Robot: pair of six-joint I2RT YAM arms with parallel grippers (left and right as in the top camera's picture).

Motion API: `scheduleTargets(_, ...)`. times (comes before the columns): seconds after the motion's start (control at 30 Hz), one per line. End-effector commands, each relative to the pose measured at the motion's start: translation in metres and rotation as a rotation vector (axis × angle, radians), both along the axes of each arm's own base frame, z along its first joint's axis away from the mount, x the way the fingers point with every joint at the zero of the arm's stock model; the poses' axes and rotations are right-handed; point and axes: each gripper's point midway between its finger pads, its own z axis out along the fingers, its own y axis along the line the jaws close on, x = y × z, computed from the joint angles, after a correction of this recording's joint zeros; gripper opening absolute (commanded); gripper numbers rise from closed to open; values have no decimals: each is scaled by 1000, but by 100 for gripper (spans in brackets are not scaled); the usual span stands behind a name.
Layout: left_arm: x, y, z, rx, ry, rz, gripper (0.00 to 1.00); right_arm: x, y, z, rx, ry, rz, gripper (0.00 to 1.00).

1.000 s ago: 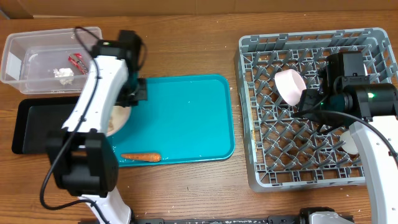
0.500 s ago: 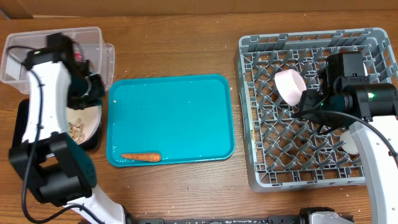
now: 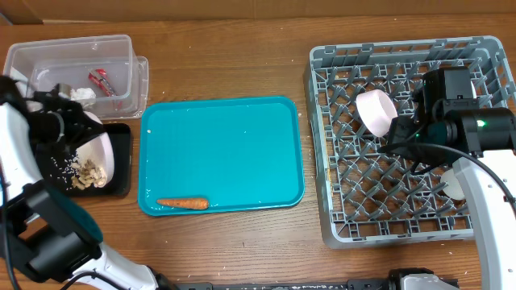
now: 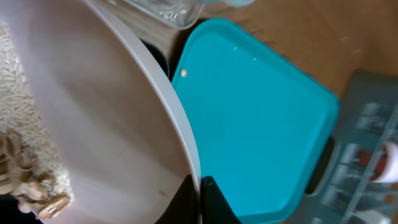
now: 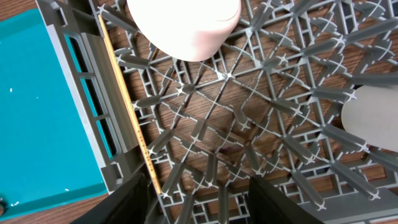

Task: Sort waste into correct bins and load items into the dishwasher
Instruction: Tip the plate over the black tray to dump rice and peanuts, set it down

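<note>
"Left wrist view: what have you got?"

"My left tool is clenched on the rim of the plate, which is tilted. The peanut shells and rice grains sit across the plate from the pinch, at the far side. Past the rim, on the tool's other side, is the teal tray."

"Right wrist view?"

"My right tool is released, its fingers spread with nothing between them, above the dish rack. A bowl stands in the rack just ahead of the fingertips. A chopstick lies along the rack wall on the teal-tray side, its long axis running roughly the way the tool points."

"And overhead?"

"The plate hangs over the black tray, so I judge that tipping is the step in hand. Some rice shows against the black. I can't tell whether the shells rest on the tray or on the plate's lip. The clear tub, just beyond the left tool, holds the red wrapper and the paper wad. The carrot lies on the teal tray, off to the rack side of the left tool. Its long axis runs along the tray's near edge, and the left arm is much the nearer."
</note>
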Motion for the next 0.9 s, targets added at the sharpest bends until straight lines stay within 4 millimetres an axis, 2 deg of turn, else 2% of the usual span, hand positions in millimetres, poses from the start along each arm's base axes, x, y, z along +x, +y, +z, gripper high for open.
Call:
scheduleTargets(0.0,9,1,45,-112,-217,-2,4,2,0,5,4,-17,6,54)
scheduleTargets(0.17,7,10,67,-218,-342,23,4,2,0,5,4,-17,6,54)
scheduleTargets(0.5,0,23,89,-320,-448,79,4,2,0,5,4,-17,6,54)
scheduleTargets(0.83,-7,21,91,-349,-440,85,4,2,0,5,4,-17,6,54)
scheduleTargets(0.87,-4,23,92,-311,-486,50,4,2,0,5,4,-17,6,54)
